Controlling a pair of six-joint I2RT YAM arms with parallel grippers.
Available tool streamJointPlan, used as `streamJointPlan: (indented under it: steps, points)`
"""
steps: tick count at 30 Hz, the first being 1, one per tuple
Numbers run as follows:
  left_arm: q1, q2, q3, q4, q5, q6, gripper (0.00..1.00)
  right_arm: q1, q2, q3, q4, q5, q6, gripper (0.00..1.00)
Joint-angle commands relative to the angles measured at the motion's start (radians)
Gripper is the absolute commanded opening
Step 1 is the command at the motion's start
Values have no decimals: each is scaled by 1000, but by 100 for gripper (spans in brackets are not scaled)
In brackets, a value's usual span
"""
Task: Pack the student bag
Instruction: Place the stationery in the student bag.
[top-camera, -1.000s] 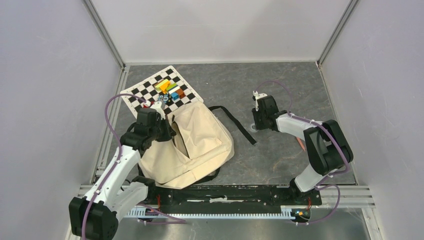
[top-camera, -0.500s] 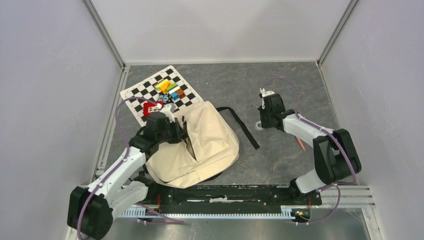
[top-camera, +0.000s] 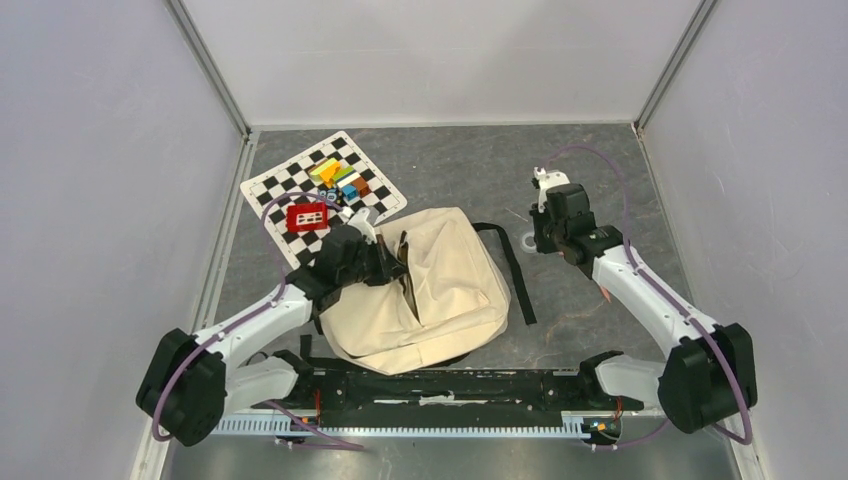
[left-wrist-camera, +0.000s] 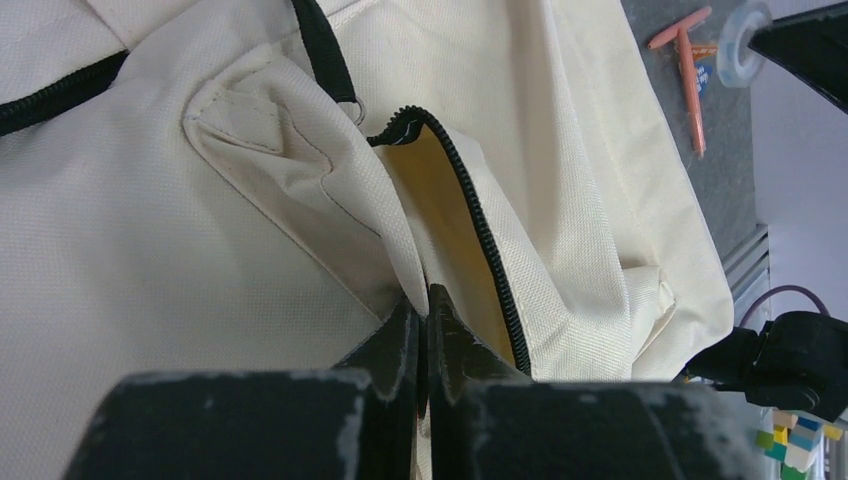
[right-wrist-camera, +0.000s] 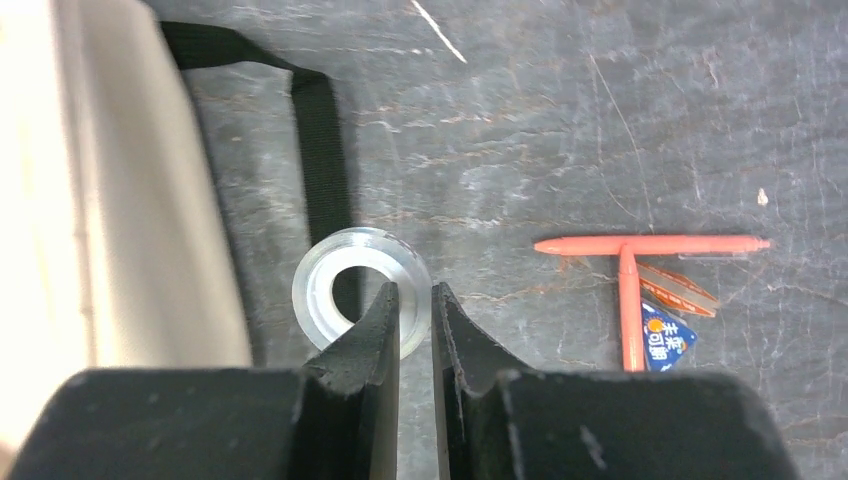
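Observation:
The student bag (top-camera: 440, 290) is a cream canvas backpack lying flat near the middle of the table, its black zipper (left-wrist-camera: 480, 230) parted along one seam. My left gripper (top-camera: 395, 264) is shut on a fold of the bag's canvas right beside that opening (left-wrist-camera: 428, 300). A clear tape roll (right-wrist-camera: 362, 243) sits to the right of the bag (right-wrist-camera: 100, 200). My right gripper (right-wrist-camera: 412, 295) is shut on its wall, one finger inside the hole and one outside. From above, this gripper (top-camera: 535, 240) sits just right of the roll (top-camera: 517, 240).
The bag's black strap (top-camera: 515, 270) trails across the table towards the roll. Orange pens (right-wrist-camera: 640, 245) and a small blue packet (right-wrist-camera: 665, 340) lie to the right. At the back left, a checkerboard sheet (top-camera: 290, 185) carries coloured blocks (top-camera: 340, 178) and a red card (top-camera: 307, 216).
My left gripper has dragged the bag to the right. My right gripper closed on the tape roll and carried it right and farther back.

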Motion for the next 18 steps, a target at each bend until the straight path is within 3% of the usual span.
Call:
streamJointPlan:
  steps: [1, 5, 12, 18]
  points:
    - [0, -65, -35, 21, -72, -34, 2, 71, -56, 103, -51, -38, -6, 0]
    - [1, -135, -63, -57, -132, -24, 6, 193, -63, 167, -29, -18, 24, 0]
    - [10, -223, -92, -117, -162, -21, 25, 455, 37, 310, -7, 66, 88, 0]
    - [15, -302, -60, -187, -174, 1, 56, 635, 114, 335, 77, 123, 164, 0]
